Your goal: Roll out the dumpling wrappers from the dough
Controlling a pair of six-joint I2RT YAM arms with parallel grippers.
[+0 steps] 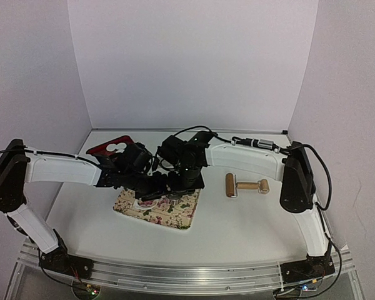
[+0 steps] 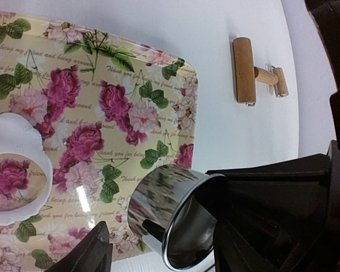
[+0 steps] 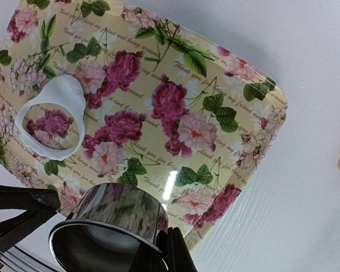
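The dough [image 3: 52, 93] is a thin white sheet with a round hole, lying at the left end of the floral tray [image 3: 215, 79]; it also shows in the left wrist view, dough [image 2: 22, 127]. My right gripper [image 3: 173, 249] is shut on the wall of a shiny metal ring [image 3: 116, 212], held just above the tray's near corner. My left gripper [image 2: 167, 252] is open, one finger on each side of the ring [image 2: 158, 204], and its left fingertip [image 2: 93, 249] stands clear of the ring. White dumpling wrappers [image 1: 115, 148] lie on a red plate.
A wooden rolling pin [image 1: 245, 185] lies on the table right of the tray [image 1: 181, 219]. The red plate [image 1: 100, 150] sits at the back left, partly behind my left arm. White walls close in the back and both sides.
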